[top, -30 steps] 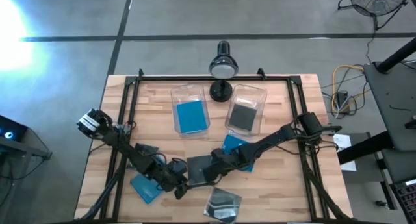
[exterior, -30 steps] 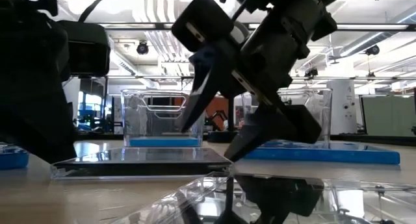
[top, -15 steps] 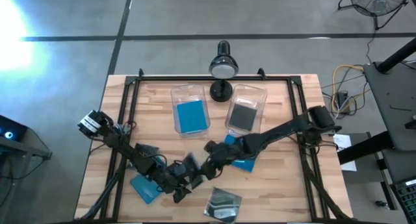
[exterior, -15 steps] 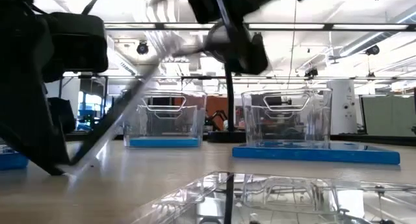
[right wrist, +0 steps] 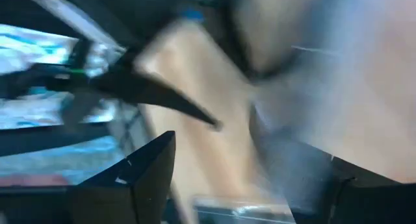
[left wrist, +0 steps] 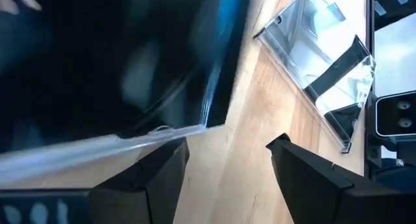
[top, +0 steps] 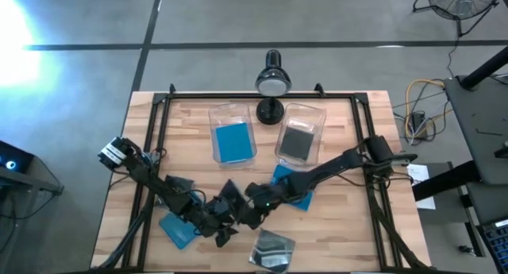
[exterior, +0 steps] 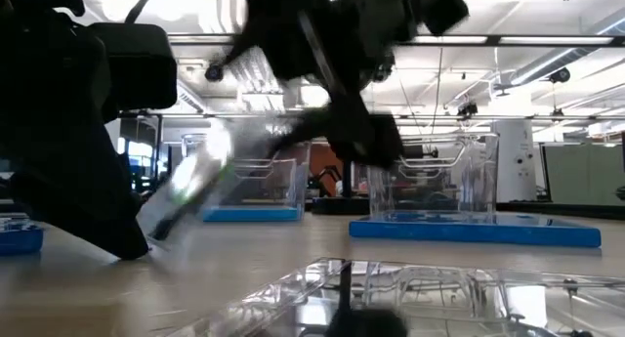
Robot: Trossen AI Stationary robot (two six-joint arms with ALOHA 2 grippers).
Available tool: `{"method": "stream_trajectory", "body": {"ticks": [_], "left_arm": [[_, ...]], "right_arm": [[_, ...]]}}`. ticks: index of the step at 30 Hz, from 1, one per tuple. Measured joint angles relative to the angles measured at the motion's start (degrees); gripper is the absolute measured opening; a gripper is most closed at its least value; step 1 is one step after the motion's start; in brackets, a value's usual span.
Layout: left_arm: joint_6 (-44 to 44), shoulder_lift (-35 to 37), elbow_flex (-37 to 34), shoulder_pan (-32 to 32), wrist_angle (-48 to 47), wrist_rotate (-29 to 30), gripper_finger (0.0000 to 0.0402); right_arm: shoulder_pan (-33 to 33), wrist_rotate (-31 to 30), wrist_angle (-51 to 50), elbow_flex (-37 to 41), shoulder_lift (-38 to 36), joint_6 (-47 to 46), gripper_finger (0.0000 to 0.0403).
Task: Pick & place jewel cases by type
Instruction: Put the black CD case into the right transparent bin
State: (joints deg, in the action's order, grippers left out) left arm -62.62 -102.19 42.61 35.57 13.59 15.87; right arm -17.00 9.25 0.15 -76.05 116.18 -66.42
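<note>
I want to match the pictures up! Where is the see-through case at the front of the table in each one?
High view: the clear case lies at the table's front edge, near the middle.
Low view: it fills the bottom foreground.
Left wrist view: it lies on the wood ahead of the left gripper, at.
Right wrist view: too blurred to tell.
Shared landmark: the bin holding a blue case, also seen in the low view.

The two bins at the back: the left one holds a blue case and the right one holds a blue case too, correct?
Not quite. The high view shows the left bin holding a blue case, but the case in the right bin is dark grey, not blue.
</note>
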Motion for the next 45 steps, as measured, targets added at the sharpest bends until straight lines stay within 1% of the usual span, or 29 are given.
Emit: {"method": "stream_trajectory", "body": {"ticks": [2, 5, 9, 14, 18, 22, 25, 28, 32, 36, 38, 40, 42, 43, 45], "left_arm": [[-0.2, 0.0, 0.0, 0.0, 0.0, 0.0, 0.0213], [-0.3, 0.0, 0.0, 0.2, -0.1, 0.1, 0.0213], [-0.4, 0.0, 0.0, 0.3, -0.1, 0.3, 0.0213], [-0.8, 0.0, -0.1, 0.3, 0.0, 0.2, 0.0213], [-1.0, 0.0, -0.1, 0.4, 0.0, 0.2, 0.0213], [-2.4, 0.1, -0.1, 0.6, 0.0, 0.3, 0.0213], [-3.0, 0.3, -0.1, 0.8, 0.0, 0.4, 0.0213], [-3.3, 1.2, -0.1, 1.1, -0.4, 0.5, 0.0213], [-4.7, 4.4, -0.3, 1.2, -6.4, 1.1, 0.0213], [-5.8, 9.1, -0.4, 1.4, -17.2, 3.9, 0.0214], [-7.7, 11.4, -0.5, 1.5, -22.1, 4.6, 0.0214], [-9.9, 13.5, -0.5, 2.1, -25.8, 4.8, 0.0214], [-11.6, 15.1, -0.5, 2.8, -28.4, 4.9, 0.0214], [-12.3, 15.6, -0.5, 3.3, -29.0, 5.3, 0.0214], [-13.8, 16.8, -0.5, 4.5, -30.6, 6.4, 0.0214]], "right_arm": [[0.1, -0.2, -0.4, 0.1, -0.5, 0.7, 0.0237], [0.5, -3.0, -2.1, 0.4, -0.4, 2.2, 0.0228], [1.1, -4.8, -1.4, 0.3, -0.7, 2.5, 0.0205], [1.5, -12.6, -1.8, 0.5, -0.7, 3.4, 0.0156], [2.6, -14.5, -1.5, 0.5, -0.7, 3.2, 0.0106], [3.4, -19.4, -0.7, 0.5, -0.7, 0.5, 0.0065], [4.3, -19.9, 0.5, 0.5, -0.7, 0.6, 0.0044], [5.1, -20.4, 1.1, 0.5, -0.7, 1.9, 0.0035], [5.7, -21.6, 1.7, 0.5, -0.7, 2.2, 0.0032], [6.0, -22.3, 1.7, 0.5, -0.8, 3.0, 0.0031], [6.0, -20.7, 1.9, 0.6, -1.3, 3.9, 0.0030], [5.6, -18.2, 2.1, 0.6, -2.9, 5.0, 0.0030], [4.9, -16.9, 2.1, 0.6, -5.2, 6.1, 0.0029], [4.5, -17.0, 1.3, 0.6, -6.6, 6.8, 0.0029], [3.5, -20.6, -0.6, 0.6, -9.6, 6.6, 0.0029]]}}
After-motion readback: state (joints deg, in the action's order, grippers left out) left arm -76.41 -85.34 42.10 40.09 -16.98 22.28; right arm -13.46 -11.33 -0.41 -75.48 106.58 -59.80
